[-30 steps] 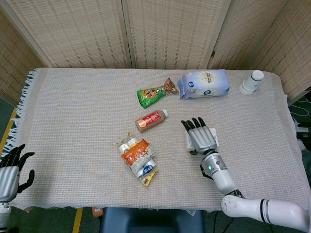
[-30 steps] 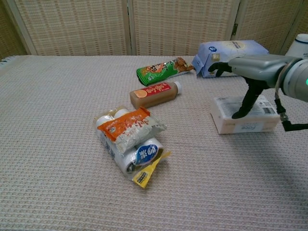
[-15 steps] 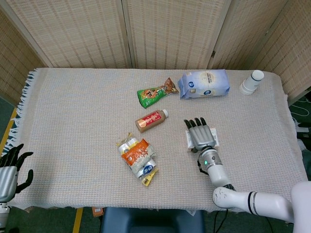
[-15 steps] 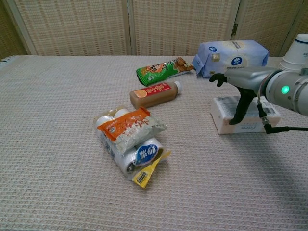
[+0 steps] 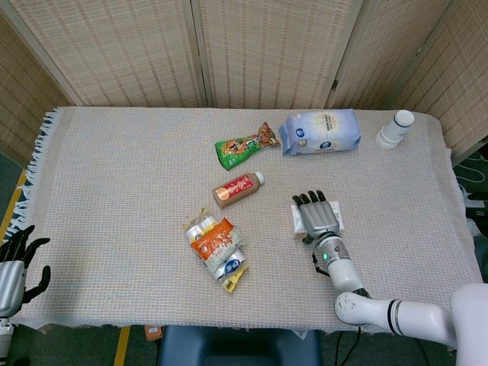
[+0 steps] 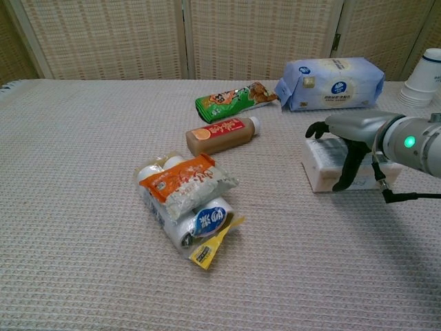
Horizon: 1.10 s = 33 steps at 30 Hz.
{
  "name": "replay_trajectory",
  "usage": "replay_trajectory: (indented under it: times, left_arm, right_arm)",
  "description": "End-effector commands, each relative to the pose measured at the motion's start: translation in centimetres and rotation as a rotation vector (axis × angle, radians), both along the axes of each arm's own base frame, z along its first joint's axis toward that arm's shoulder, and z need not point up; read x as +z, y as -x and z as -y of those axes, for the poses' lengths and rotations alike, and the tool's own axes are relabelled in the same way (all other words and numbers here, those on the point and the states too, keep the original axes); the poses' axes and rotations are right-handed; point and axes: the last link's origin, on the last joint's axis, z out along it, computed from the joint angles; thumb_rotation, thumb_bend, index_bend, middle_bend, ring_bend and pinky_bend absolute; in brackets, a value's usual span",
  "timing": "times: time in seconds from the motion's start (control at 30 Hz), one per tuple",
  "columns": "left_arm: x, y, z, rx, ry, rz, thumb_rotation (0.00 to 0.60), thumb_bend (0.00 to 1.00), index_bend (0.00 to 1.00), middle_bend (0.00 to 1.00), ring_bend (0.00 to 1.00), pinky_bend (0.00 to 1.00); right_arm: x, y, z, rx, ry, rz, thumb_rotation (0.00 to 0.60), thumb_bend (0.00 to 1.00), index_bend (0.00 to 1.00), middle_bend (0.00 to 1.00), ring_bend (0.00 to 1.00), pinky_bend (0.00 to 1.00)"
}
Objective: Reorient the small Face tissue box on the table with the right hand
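The small white Face tissue box (image 5: 337,217) (image 6: 319,176) lies flat at the right of the table's middle. My right hand (image 5: 318,216) (image 6: 353,131) lies palm down over it and covers most of its top. In the chest view the thumb (image 6: 343,176) reaches down the box's near side, while the fingers (image 6: 315,129) curl over its far left edge, but the hand does not grip the box yet. My left hand (image 5: 17,268) hangs off the table's near left corner with its fingers spread and nothing in it.
A brown drink bottle (image 5: 238,188) lies to the left of the box. A bundle of snack packets (image 5: 216,242) sits nearer the front. A green snack bag (image 5: 245,145), a blue wipes pack (image 5: 320,132) and stacked white cups (image 5: 395,128) line the back.
My right hand has drawn back towards me and sunk onto the box. Its thumb has slid off the top and down the near side. The box has stayed in place.
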Motion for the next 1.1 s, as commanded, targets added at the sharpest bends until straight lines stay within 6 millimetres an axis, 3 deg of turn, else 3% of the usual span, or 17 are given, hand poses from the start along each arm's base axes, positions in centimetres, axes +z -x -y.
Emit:
replay_trajectory:
  times: [0.03, 0.2, 0.33, 0.67, 0.87, 1.1]
  left_arm:
    - [0.0, 0.0, 0.0, -0.001, -0.001, 0.002, 0.600, 0.48, 0.24, 0.00, 0.00, 0.12]
    - [0.1, 0.0, 0.0, 0.000, -0.005, 0.006, 0.600, 0.48, 0.24, 0.00, 0.00, 0.12]
    - [0.1, 0.0, 0.0, -0.002, -0.003, 0.007, 0.600, 0.49, 0.24, 0.00, 0.00, 0.12]
    - [0.1, -0.1, 0.1, -0.005, -0.006, 0.007, 0.600, 0.49, 0.24, 0.00, 0.00, 0.12]
    - [0.0, 0.0, 0.1, -0.004, -0.002, 0.002, 0.600, 0.49, 0.24, 0.00, 0.00, 0.12]
    - [-0.1, 0.0, 0.0, -0.002, -0.001, -0.003, 0.600, 0.49, 0.24, 0.00, 0.00, 0.12]
  right_arm:
    - [-0.2, 0.1, 0.0, -0.006, -0.011, 0.000, 0.600, 0.05, 0.22, 0.17, 0.20, 0.01]
    - [-0.5, 0.3, 0.0, -0.011, -0.023, -0.009, 0.600, 0.05, 0.30, 0.23, 0.27, 0.13]
    - [-0.6, 0.2, 0.0, -0.007, -0.022, -0.004, 0.600, 0.05, 0.35, 0.27, 0.35, 0.32]
    - [-0.1, 0.0, 0.3, 0.014, 0.014, 0.043, 0.600, 0.05, 0.50, 0.36, 0.47, 0.42]
    - [1.3, -0.2, 0.3, 0.024, 0.041, 0.249, 0.600, 0.05, 0.48, 0.39, 0.53, 0.49]
    - [4.1, 1.0, 0.0, -0.010, 0.121, 0.760, 0.600, 0.05, 0.43, 0.43, 0.57, 0.52]
